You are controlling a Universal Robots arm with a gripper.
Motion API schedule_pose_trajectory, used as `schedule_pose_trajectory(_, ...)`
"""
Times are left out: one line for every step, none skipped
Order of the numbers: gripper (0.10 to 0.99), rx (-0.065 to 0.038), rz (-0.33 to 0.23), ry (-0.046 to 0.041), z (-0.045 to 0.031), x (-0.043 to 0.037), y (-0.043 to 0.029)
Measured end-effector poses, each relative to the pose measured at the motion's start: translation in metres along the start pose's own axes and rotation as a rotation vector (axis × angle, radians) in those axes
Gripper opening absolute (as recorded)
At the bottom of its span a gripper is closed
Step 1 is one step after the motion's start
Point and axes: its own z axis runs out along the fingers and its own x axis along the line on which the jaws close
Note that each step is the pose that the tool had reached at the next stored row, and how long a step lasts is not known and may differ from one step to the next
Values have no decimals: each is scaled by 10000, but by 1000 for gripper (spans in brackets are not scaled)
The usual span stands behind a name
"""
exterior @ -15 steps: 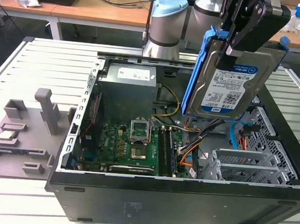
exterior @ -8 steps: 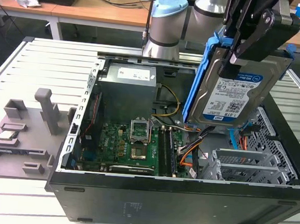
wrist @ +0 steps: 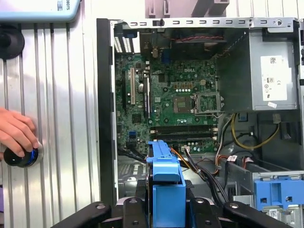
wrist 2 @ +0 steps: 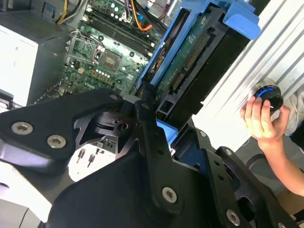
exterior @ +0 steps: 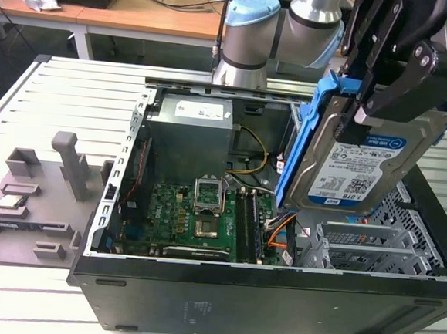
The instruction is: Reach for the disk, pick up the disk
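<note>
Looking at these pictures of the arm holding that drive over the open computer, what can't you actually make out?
- Upper part of the disk, exterior view: covered by the end effector.
- Disk's label side, both wrist views: turned away, so its edge and blue frame show.
- What the hand presses, second wrist view: fingers cover much of the round knob.
- Far part of the drive bay under the disk, exterior view: hidden behind it.

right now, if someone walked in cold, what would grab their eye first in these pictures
The disk in its blue frame hangs tilted above the open computer case, clamped in the black gripper toward the exterior view's right. Below it lies the green circuit board, with the grey power-supply box behind it. In both wrist views, a hand rests on a round blue-lit knob on the ribbed metal table beside the case.
</note>
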Motion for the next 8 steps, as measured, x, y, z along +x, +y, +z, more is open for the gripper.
schedule_pose_trajectory(369,0,0,0,0,37,-2)
schedule_pose_trajectory(369,1,0,0,0,75,-4)
schedule_pose_trajectory(369,0,0,0,0,103,-6)
schedule_pose_trajectory(369,0,0,0,0,127,-7)
schedule_pose_trajectory(369,0,0,0,0,152,-9)
schedule_pose_trajectory(369,0,0,0,0,167,-10)
schedule_pose_trajectory(369,0,0,0,1,180,-10)
schedule_pose_trajectory(369,0,0,0,1,198,-11)
